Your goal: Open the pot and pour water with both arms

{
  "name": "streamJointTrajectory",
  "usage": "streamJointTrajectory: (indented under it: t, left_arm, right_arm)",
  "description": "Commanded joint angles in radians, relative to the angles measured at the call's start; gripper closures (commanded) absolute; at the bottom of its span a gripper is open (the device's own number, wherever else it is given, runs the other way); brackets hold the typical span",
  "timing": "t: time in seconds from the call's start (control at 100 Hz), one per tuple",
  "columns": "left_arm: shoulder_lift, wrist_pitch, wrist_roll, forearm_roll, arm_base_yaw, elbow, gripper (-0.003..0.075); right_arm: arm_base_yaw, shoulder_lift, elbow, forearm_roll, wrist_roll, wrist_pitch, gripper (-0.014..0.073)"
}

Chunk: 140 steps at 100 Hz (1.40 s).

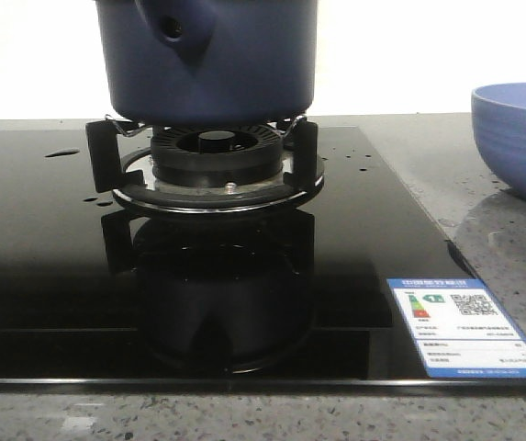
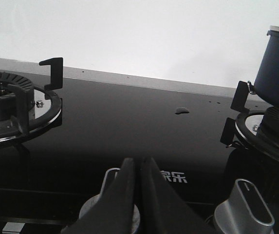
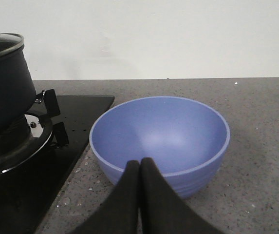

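Note:
The dark navy pot [image 1: 207,60] stands on the gas burner [image 1: 215,165], its tube handle [image 1: 178,28] facing the camera. A glass lid with a metal rim covers it in the right wrist view, where the pot [image 3: 3,83] sits on the hob. Small drops and a puddle of water [image 2: 181,110] lie on the black glass. My left gripper [image 2: 139,163] is shut and empty above the hob's knobs, well away from the pot [image 2: 278,68]. My right gripper [image 3: 140,165] is shut and empty just before the light blue bowl [image 3: 161,139]. Neither gripper shows in the front view.
A second burner [image 2: 12,107] with black pot supports sits on the hob. Two silver knobs [image 2: 244,204] stand along its front edge. An energy label [image 1: 464,326] is stuck to the hob's front right corner. Grey speckled countertop [image 3: 256,126] surrounds the bowl [image 1: 520,138].

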Motion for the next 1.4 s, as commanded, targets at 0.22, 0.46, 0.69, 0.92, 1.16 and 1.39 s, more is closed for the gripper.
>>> streamJointTrajectory:
  t: [0.22, 0.46, 0.69, 0.92, 1.16, 1.39]
  left_arm:
    - [-0.026, -0.077, -0.008, -0.006, -0.008, 0.033, 0.0739]
    - [-0.026, -0.077, -0.008, -0.006, -0.008, 0.033, 0.0739]
    - [-0.026, -0.077, -0.008, -0.006, -0.008, 0.033, 0.0739]
    - [-0.026, -0.077, -0.008, -0.006, -0.008, 0.033, 0.0739]
    - [-0.026, -0.077, -0.008, -0.006, -0.008, 0.033, 0.0739]
    - [-0.026, -0.077, -0.008, -0.006, -0.008, 0.033, 0.0739]
  right_arm:
    - [-0.005, 0.008, -0.027, -0.011, 0.001, -0.124, 0.065]
    - [-0.005, 0.008, -0.009, -0.732, 0.768, -0.232, 0.065]
    - [0.038, -0.097, 0.177, -0.904, 0.871, -0.425, 0.065]
    - [0.073, -0.259, 0.305, -0.953, 0.957, -0.377, 0.065]
    - [0.073, -0.258, 0.303, -0.955, 0.959, -0.321, 0.065]
    - [0.073, -0.258, 0.303, -0.955, 0.959, -0.321, 0.065]
